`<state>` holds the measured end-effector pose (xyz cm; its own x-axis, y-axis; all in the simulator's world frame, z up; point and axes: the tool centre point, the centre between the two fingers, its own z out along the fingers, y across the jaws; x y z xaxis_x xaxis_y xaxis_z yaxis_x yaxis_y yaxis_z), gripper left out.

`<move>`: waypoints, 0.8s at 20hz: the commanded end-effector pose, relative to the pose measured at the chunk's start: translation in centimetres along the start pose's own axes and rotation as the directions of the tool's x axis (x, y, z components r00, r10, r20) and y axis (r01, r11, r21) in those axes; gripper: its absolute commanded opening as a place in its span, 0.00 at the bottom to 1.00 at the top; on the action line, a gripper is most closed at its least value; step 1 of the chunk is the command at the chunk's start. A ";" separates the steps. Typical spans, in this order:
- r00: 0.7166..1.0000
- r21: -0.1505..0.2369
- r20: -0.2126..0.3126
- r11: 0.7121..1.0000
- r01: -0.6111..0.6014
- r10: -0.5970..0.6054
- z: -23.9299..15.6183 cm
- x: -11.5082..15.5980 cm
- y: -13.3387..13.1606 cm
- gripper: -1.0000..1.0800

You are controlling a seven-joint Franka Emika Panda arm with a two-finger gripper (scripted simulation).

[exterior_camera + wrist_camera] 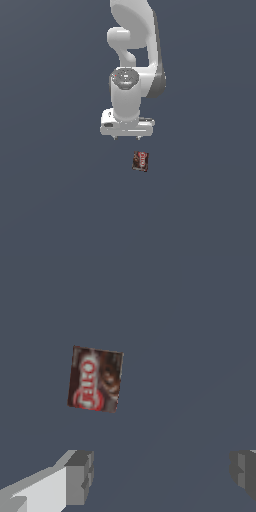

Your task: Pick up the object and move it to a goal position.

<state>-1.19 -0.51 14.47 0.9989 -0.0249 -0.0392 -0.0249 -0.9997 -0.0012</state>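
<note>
The box [141, 161] is dark brown with a red and white label. The arm [132, 60] is white. The fingers [80, 476] are grey.

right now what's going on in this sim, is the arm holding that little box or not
Not yet. A white Franka Panda arm hangs over a plain dark grey surface, and its end effector is open and empty. The small brown-red box with a red-and-white label lies flat on the surface, apart from the end effector and untouched. In the wrist view the box sits ahead of the spread fingers, not between them.
</note>
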 end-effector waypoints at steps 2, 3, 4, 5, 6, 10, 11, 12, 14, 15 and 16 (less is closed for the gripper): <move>1.000 0.000 0.000 1.000 0.001 -0.001 0.0 0.0 -0.1 0.96; 1.000 0.001 0.001 1.000 0.005 -0.005 0.0 0.0 -0.2 0.96; 1.000 0.003 0.002 1.000 0.011 -0.011 0.0 0.0 -0.5 0.96; 1.000 0.005 0.003 1.000 0.019 -0.019 0.1 0.1 -1.0 0.96; 1.000 0.007 0.005 1.000 0.030 -0.030 0.1 0.1 -1.5 0.96; 0.998 0.016 0.011 0.998 0.066 -0.066 0.0 0.0 -3.0 0.96; 0.998 0.016 0.011 0.997 0.069 -0.070 0.0 0.0 -3.1 0.96; 0.997 0.016 0.011 0.997 0.070 -0.070 -0.1 0.0 -3.1 0.96; 0.998 0.016 0.011 0.998 0.066 -0.066 0.0 0.0 -3.0 0.96; 0.998 0.015 0.010 0.998 0.063 -0.063 0.0 0.1 -3.0 0.96; 0.998 0.015 0.009 0.998 0.059 -0.059 0.2 0.2 -3.0 0.96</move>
<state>-1.03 2.47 14.44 0.9981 0.0384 -0.0484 0.0375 -0.9991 -0.0191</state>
